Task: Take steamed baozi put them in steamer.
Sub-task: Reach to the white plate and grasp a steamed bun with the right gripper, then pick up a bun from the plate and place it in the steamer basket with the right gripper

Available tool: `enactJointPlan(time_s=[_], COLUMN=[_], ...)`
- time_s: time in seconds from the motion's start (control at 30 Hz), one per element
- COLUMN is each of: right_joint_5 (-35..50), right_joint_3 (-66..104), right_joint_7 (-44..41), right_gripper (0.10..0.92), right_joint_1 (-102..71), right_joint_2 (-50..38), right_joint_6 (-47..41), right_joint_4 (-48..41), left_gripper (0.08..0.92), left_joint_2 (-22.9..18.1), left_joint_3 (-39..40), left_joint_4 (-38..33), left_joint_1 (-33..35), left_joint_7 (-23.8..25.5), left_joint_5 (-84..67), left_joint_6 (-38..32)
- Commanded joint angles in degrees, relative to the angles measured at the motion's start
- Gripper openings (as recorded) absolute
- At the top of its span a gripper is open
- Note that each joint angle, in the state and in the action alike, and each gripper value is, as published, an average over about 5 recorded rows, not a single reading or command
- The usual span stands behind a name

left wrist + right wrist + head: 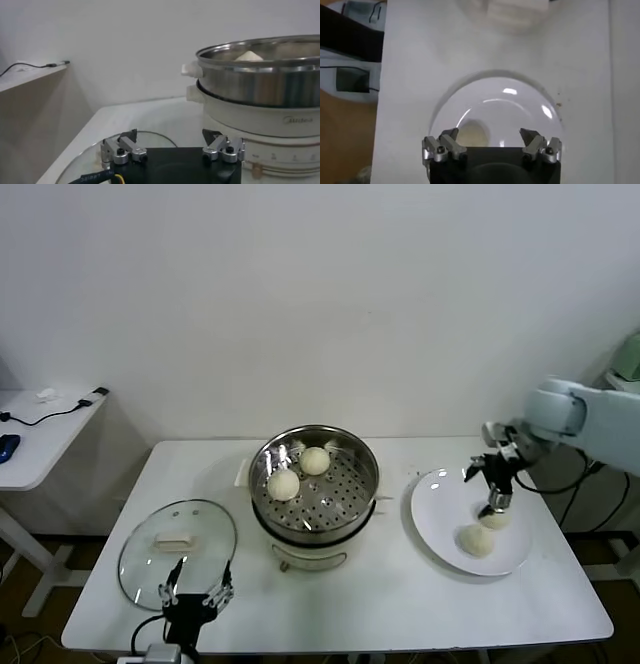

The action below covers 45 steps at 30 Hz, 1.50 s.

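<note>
Two buns (pixel 299 472) already sit on the perforated tray of the steamer (pixel 315 484) at mid-bench; two more remain on the white plate (pixel 440 506) to its right. Half done by my count.

Right gripper (pixel 494 506) hangs over the plate, pointing down, its tips well above the farther plate bun (pixel 495 520). The nearer plate bun (pixel 475 539) lies just beside that one, toward the front edge of the bench. In the right wrist view the jaws stand open, and one bun (pixel 472 135) shows below, off toward one finger rather than centred in the gap. Buns are round, so no long axis to line up; centring is what matters. I judge I need a small sideways correction before descending and closing.

Left gripper (pixel 193 597) is parked at the front edge of the bench, jaws open, resting over the glass lid (pixel 178 538). It is well apart from the plate, so the right arm is the one to use.

Risk: squashing soft dough, or nudging the neighbour.
</note>
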Motion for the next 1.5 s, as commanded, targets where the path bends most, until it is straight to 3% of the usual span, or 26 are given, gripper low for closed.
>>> enactJointPlan(time_s=[0.03,0.8,1.07,1.3,1.5], right_joint_5=[-6.4,-8.6,-9.6,-13.5,-6.7], right_joint_3=[9.0,20.2,18.9,17.4,14.3], right_joint_7=[1.6,5.9,4.7,-3.3,-10.7], right_gripper=[0.823,0.822,0.718,0.696,0.695], right_joint_1=[-15.2,-26.6,-24.2,-13.0,5.3], right_joint_2=[-5.0,2.3,1.7,2.0,8.9], right_joint_6=[-0.9,-3.5,-3.2,2.2,10.2], right_joint_4=[-2.5,-10.9,-9.3,-7.5,-6.5], left_gripper=[0.823,0.823,0.823,0.823,0.823], left_joint_2=[0.0,0.3,0.2,0.3,0.4], left_joint_3=[-0.1,-0.3,-0.2,-0.1,0.2], left_joint_4=[0.2,0.8,0.8,0.3,-0.1], left_joint_1=[0.1,-0.2,-0.3,-0.3,-0.4], left_joint_7=[-0.1,-0.2,-0.2,-0.3,-0.2], left_joint_5=[0.0,-0.1,-0.1,-0.1,-0.1], left_joint_6=[0.0,0.1,0.2,0.4,0.4])
